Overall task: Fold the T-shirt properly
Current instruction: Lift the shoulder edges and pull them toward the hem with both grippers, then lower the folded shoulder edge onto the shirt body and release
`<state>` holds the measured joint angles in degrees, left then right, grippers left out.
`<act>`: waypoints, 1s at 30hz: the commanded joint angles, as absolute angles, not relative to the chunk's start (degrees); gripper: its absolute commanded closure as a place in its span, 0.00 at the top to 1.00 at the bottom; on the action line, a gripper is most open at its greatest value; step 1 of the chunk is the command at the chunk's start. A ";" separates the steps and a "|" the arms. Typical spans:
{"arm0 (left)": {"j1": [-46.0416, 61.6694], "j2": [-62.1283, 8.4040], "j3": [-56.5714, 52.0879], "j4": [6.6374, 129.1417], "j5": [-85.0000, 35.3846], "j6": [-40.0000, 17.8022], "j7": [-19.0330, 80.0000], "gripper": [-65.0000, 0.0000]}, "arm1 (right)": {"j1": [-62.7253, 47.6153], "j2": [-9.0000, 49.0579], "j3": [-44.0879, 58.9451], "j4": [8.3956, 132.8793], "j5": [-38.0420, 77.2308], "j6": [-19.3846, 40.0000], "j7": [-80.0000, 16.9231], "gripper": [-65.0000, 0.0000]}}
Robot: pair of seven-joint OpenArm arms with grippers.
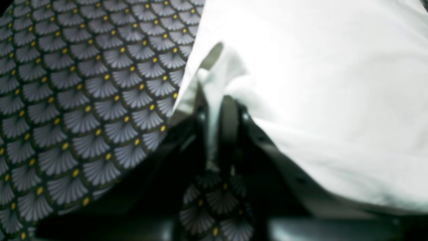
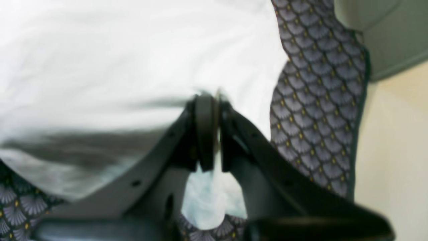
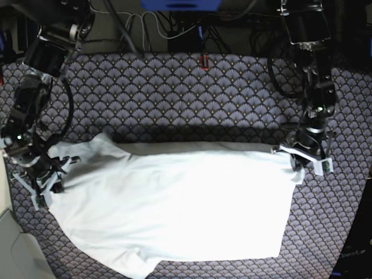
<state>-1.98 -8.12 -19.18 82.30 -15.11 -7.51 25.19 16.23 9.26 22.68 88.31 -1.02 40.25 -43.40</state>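
Observation:
The white T-shirt (image 3: 174, 203) lies spread across the patterned tablecloth, with a fold along its far edge. At its right edge my left gripper (image 3: 297, 157) is shut on a pinch of the fabric. The left wrist view shows the T-shirt (image 1: 317, 83) bunched between the dark fingers of that gripper (image 1: 214, 100). At the shirt's left edge my right gripper (image 3: 51, 174) is shut on the cloth as well. In the right wrist view the T-shirt (image 2: 117, 50) runs into the closed jaws of the right gripper (image 2: 216, 100), and a bit of fabric hangs below them.
A dark tablecloth (image 3: 174, 99) with a grey fan pattern covers the table. Cables and dark equipment (image 3: 174, 29) line the back edge. A grey object (image 3: 14, 250) sits past the table's front left corner. The right wrist view shows the cloth's edge and beige floor (image 2: 394, 150) beyond it.

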 commanded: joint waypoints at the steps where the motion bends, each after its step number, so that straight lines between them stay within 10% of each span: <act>1: -4.00 -8.84 -19.30 82.51 -15.25 -7.43 23.52 0.01 | 18.42 10.24 22.64 88.31 -0.40 40.00 -42.24 0.04; 30: -22.11 -8.75 -16.75 64.13 -6.81 -7.43 23.08 0.01 | 33.36 15.87 16.66 61.67 -0.48 40.00 -30.73 0.04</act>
